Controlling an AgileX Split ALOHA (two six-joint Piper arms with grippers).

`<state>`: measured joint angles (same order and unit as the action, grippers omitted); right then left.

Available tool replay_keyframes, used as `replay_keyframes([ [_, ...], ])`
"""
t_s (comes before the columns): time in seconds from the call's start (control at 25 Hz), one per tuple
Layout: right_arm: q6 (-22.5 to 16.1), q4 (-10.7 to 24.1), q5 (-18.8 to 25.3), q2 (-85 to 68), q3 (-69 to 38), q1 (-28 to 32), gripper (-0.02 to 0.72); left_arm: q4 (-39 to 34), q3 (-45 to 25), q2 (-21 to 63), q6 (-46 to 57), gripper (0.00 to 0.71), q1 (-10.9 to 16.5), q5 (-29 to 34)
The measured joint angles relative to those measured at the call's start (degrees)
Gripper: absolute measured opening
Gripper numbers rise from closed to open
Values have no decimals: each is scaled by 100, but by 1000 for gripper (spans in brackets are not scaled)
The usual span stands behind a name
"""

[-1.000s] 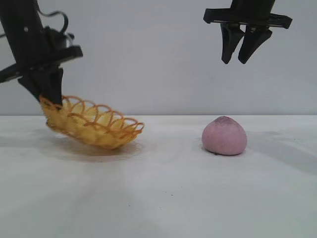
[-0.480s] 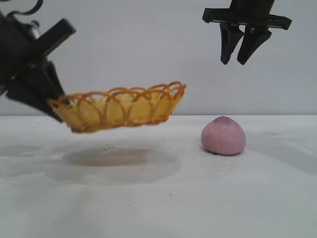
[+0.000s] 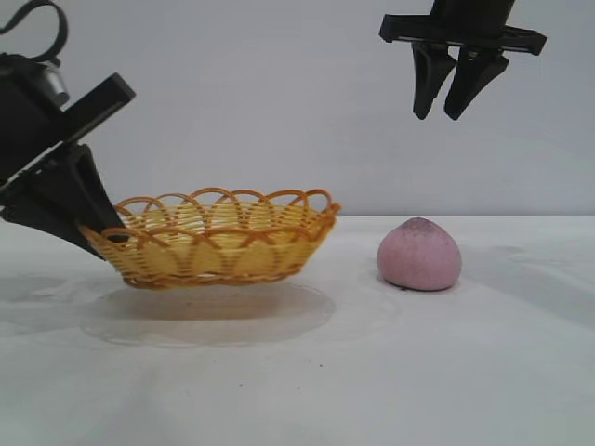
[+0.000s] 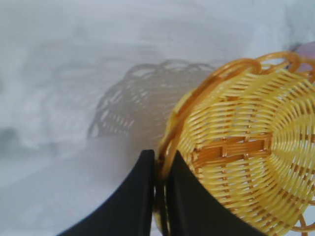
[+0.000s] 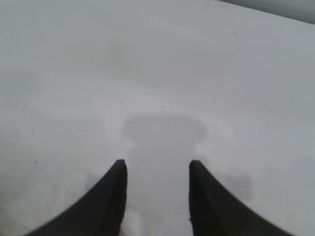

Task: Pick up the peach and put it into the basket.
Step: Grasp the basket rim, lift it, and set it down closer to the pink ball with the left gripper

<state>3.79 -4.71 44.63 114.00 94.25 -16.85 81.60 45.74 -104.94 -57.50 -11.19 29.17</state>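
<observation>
The yellow-orange wicker basket (image 3: 218, 237) hangs roughly level just above the white table, at the left. My left gripper (image 3: 100, 234) is shut on the basket's left rim; in the left wrist view its black fingers pinch a rim loop (image 4: 167, 162). The pink-mauve peach (image 3: 419, 254) rests on the table to the right of the basket, apart from it. My right gripper (image 3: 448, 102) hangs high above the peach, open and empty. In the right wrist view its gripper (image 5: 157, 167) shows only bare table between the fingers.
The white table (image 3: 307, 381) runs across the front, with a plain pale wall behind. The basket's shadow (image 3: 214, 311) lies on the table beneath it.
My left gripper has swung the basket from tilted down to lifted and tipped up, and now lower and level, nearer the table. The peach and right gripper have stayed still.
</observation>
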Motion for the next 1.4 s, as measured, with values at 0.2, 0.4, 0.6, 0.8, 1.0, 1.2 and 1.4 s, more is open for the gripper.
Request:
replay_keyframes([
  [0.2, 0, -10, -4, 0, 0, 0, 266, 148, 0, -146, 0, 0, -73, -13],
  [0.4, 0, -22, -13, 0, 0, 0, 266, 160, 0, -189, 0, 49, -73, -22],
  [0.6, 11, -22, -13, 0, 0, 0, 266, 160, 0, -202, 49, 239, -73, -22],
  [0.8, 11, -23, -13, 0, 0, 0, 266, 42, 0, -202, 136, 389, -42, -22],
  [1.0, 11, -23, -13, 0, 0, 0, 266, -375, 0, -202, 359, 414, 334, 237],
  [1.2, 11, -23, -2, 0, 0, 0, 266, -649, 0, 119, 337, 414, 654, 629],
  [1.4, 11, -23, -2, 0, 0, 0, 266, -1656, 0, 712, 378, 414, 701, 629],
])
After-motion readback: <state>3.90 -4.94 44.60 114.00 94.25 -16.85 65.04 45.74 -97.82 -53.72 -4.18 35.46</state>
